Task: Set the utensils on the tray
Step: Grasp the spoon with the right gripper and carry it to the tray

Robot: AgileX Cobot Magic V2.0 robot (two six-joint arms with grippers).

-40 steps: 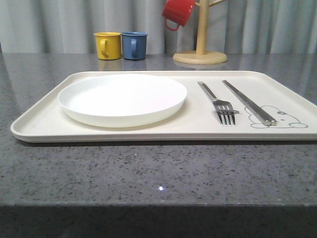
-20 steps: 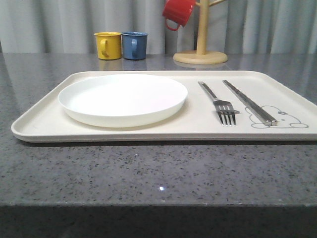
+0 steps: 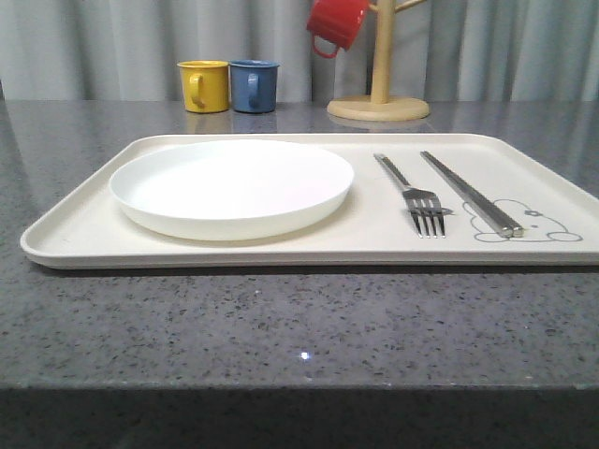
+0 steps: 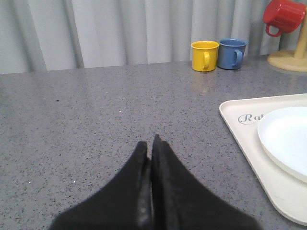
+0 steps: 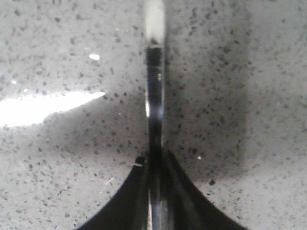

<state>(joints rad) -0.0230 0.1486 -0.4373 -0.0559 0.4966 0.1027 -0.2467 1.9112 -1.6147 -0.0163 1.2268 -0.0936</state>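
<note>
The cream tray (image 3: 84,234) lies across the grey table in the front view. On it rest the round white plate (image 3: 231,185) at the left, the silver fork (image 3: 416,198) and the steel chopsticks (image 3: 468,192) at the right. My left gripper (image 4: 150,143) is shut on nothing, low over bare table beside the tray's (image 4: 240,129) short end and the plate (image 4: 288,139). My right gripper (image 5: 154,160) is shut on a slim shiny steel handle (image 5: 155,86), seen edge-on close above the speckled table; it looks like the spoon, its bowl hidden.
A yellow mug (image 3: 204,85) and a blue mug (image 3: 254,85) stand behind the tray at the back. A red mug (image 3: 337,23) hangs on a wooden mug tree (image 3: 379,94) at the back right. Grey curtains close off the far side.
</note>
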